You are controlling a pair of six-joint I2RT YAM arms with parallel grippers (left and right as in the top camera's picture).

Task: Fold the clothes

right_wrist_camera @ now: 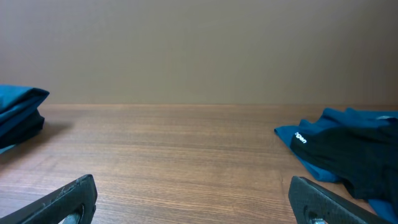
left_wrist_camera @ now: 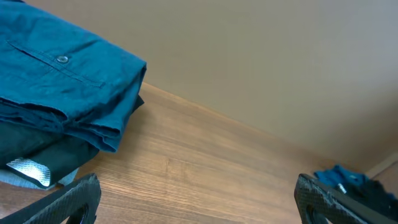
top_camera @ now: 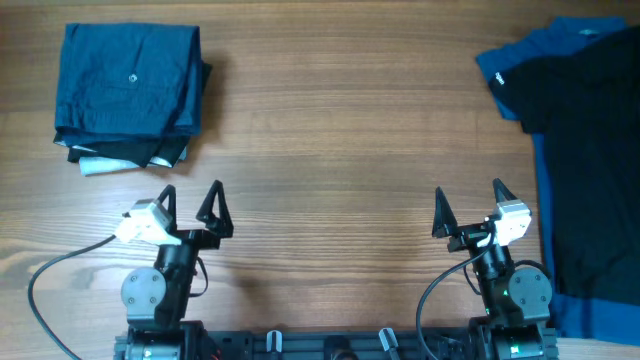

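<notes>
Clothes in two lots, well apart at opposite ends of the bench (top_camera: pixel 330 140).

Far left corner: neat folded stack, navy garment (top_camera: pixel 125 80) on top, small pale button (top_camera: pixel 133 78) facing up near its middle. Black layer (top_camera: pixel 140 152) underneath, peeking out along the near edge, with a pale patch (top_camera: pixel 92 167) at the near left corner. Same stack from the left wrist: navy garment (left_wrist_camera: pixel 56 81) doubled over in several layers, button (left_wrist_camera: pixel 62 59) beside a stitched seam, black layer (left_wrist_camera: pixel 43 152) below, shiny pale patch (left_wrist_camera: pixel 28 169) at the bottom.

Right side: shirt (top_camera: pixel 590 160) unfolded and spread flat, black over the body, brighter blue at the far end, along the left edge and at the sleeve. Runs off the right edge of the overhead view. Sleeve pointing toward the middle of the bench, with tiny white lettering (top_camera: pixel 497 78) too small to read. From the right wrist: shirt (right_wrist_camera: pixel 348 149) rumpled at the right, lettering (right_wrist_camera: pixel 300 138) on the sleeve, edge of the navy garment (right_wrist_camera: pixel 18 98) at far left.

Left gripper (top_camera: pixel 191 195) at the near edge, on the near side of the stack and apart from it, jaws spread wide, nothing between them. Right gripper (top_camera: pixel 468 195) also at the near edge, just left of the shirt and clear of it, jaws wide apart and empty.
</notes>
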